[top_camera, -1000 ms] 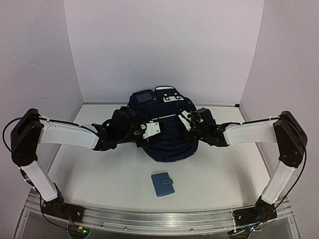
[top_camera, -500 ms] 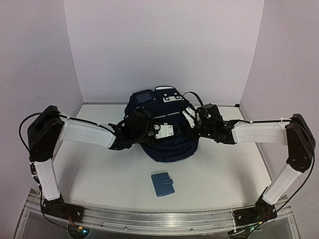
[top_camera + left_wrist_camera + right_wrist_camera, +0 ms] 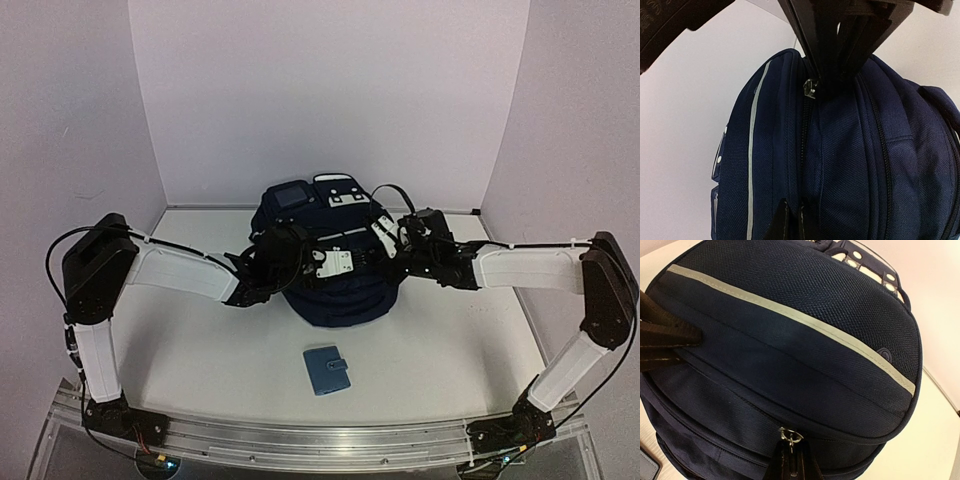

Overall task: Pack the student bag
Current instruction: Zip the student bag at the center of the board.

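Just now: the left end effector (image 3: 792, 222) has closed. A second ago its jaws stood wide apart, and the left arm has since reached further in over the student bag (image 3: 335, 300).
Left end effector: the jaws are pressed almost together on a ridge of navy fabric beside a zipper track on the bag. It seems to pinch only the cloth.
Right end effector (image 3: 792, 467): closed tight, as it was before, on the small metal zipper pull (image 3: 789, 436) of the same zipper.
Student bag: in the middle of the desk (image 3: 200, 350), toward the back wall. It seems to lie on its back, rounded front up, with the white patches at the far end. The zippers I can see look closed.
Wallet (image 3: 327, 370): light blue, flat on the desk in front of the bag and apart from it. It has not moved.
Meaning for the task: I think one arm now holds the cloth and the other holds the pull, so the zipper can be drawn without the bag sliding. This is the opening step, and nothing is packed yet.
Next move, my guess: the right arm draws the pull along its track while the left arm lets go of the fabric.
Risk: the pinch on the cloth is thin and may slip, and the soft bag may lift or roll with the pull.
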Controlling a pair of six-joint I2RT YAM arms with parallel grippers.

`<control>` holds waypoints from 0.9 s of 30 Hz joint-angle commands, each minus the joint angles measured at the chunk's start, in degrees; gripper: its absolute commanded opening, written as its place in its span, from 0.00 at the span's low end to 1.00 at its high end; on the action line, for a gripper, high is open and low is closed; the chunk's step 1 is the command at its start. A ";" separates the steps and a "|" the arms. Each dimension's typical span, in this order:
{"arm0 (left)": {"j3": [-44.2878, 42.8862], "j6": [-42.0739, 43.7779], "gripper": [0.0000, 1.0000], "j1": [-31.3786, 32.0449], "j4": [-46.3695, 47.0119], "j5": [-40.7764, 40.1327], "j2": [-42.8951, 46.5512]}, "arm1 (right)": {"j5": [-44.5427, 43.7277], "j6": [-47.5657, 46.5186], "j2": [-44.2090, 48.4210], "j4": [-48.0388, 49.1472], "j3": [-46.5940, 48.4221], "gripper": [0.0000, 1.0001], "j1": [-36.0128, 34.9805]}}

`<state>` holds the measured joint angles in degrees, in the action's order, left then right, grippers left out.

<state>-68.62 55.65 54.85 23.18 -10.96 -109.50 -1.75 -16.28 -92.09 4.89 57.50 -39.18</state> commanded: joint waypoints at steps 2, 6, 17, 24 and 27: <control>3.45 0.03 0.00 -0.85 1.01 -4.43 4.97 | 1.29 -0.33 3.58 -3.64 0.01 0.00 4.06; 5.67 -0.64 0.00 -1.50 0.83 -4.65 6.79 | 3.69 -1.49 3.67 -5.30 0.32 0.00 5.83; 11.69 -0.96 0.00 -5.70 1.22 -4.45 12.97 | 11.04 -3.32 2.75 -12.23 2.65 0.00 9.16; 12.42 -2.54 0.08 -6.88 -0.83 -1.32 17.64 | 22.90 1.85 1.08 -16.75 7.11 0.00 7.67; 13.75 -2.80 0.28 -3.47 -0.64 1.35 19.49 | 24.93 3.21 -0.69 -17.37 8.89 0.00 5.78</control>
<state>-55.77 54.32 50.70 21.82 -7.01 -95.83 18.47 -16.43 -91.12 -8.46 62.59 -32.11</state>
